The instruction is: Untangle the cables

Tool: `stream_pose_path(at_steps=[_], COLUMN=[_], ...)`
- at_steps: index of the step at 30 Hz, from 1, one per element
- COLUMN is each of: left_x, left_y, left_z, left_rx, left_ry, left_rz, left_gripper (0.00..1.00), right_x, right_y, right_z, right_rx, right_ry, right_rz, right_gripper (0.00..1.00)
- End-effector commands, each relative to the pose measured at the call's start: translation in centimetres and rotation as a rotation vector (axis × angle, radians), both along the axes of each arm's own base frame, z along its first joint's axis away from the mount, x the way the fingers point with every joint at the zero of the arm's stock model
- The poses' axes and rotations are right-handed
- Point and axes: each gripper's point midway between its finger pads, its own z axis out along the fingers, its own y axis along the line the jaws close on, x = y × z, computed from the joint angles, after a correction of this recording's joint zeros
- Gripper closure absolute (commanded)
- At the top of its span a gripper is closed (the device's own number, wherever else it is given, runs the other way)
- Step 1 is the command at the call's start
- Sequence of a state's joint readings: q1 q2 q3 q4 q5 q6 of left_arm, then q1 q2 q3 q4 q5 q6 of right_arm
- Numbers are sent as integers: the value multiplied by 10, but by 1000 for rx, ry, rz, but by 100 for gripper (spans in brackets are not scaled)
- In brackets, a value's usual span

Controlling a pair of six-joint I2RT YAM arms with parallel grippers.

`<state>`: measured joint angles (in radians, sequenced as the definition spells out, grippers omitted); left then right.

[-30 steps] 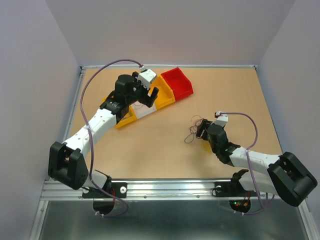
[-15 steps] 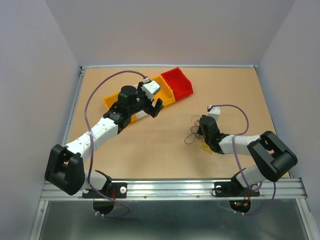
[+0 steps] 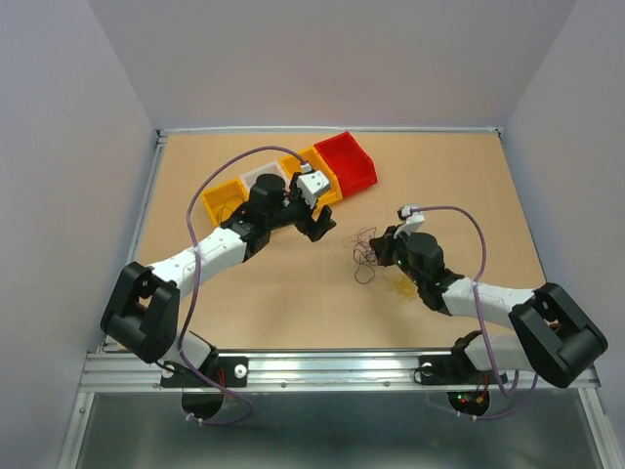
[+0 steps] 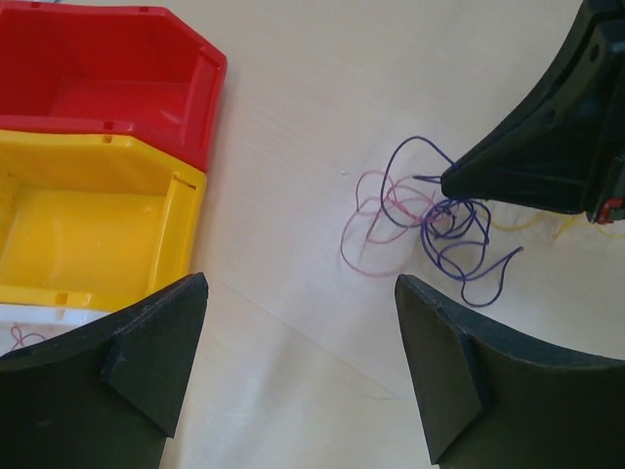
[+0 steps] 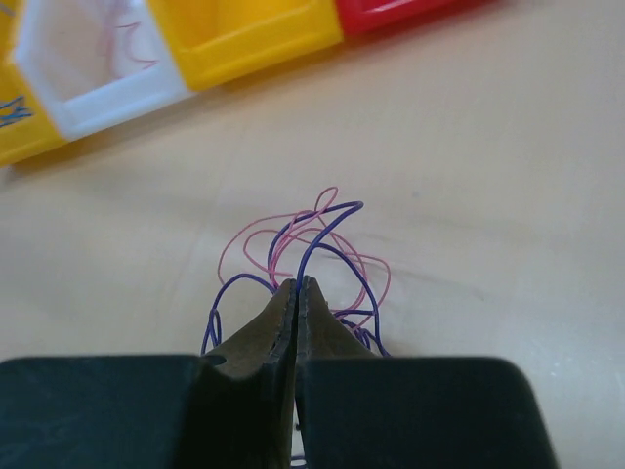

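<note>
right hand [image 5: 296,285]: pinched on cables [image 4: 437,223] | left hand [image 4: 300,285]: wide, empty, cables ahead-right | red bin [image 4: 211,96], yellow bin [image 4: 182,223]: ahead-left of it on worktop [image 4: 293,117]

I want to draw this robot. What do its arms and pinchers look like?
The left arm and right arm are white tubes with chunky black joints. A lavender cable loops along each. The left gripper and right gripper each have two black wedge-shaped fingers.

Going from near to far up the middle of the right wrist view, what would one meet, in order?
Right end effector, shut on the cables → the cables' pink and blue loops → bare table → yellow bin.
</note>
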<state>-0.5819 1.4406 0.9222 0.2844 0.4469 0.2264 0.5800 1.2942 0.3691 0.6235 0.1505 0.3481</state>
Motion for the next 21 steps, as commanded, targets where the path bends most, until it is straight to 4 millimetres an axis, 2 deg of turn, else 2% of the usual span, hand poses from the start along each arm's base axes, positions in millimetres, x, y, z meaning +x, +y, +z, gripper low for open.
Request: stream_pose_path(at_steps=[1,7,12,14,17,21], left_x=[-5,-12,-14,-12,-21,-22], left_y=[-13,-24,-32,-35,-42,-43], left_z=[12,3,-19,-22,-40,-47], left_rx=[-49,-38,-1,5,32,45], left_ry=[-36,9,68,85,156,174], left_rz=[-56,-125,-154,-164,-227,-247], left_gripper=[12,12,12,13,15,16], right_x=[-29,-45,-54,-55,-55,-55], right_y=[39,45,51,52,51,50], right_z=[36,40,40,40,38,38], right_rx=[73,78,79,78,71,69], right_ry=[-140,-168,-178,-181,-180,-183], right_rz=[272,338,384,388,386,378], right_gripper=[99,99,100,99,99,99])
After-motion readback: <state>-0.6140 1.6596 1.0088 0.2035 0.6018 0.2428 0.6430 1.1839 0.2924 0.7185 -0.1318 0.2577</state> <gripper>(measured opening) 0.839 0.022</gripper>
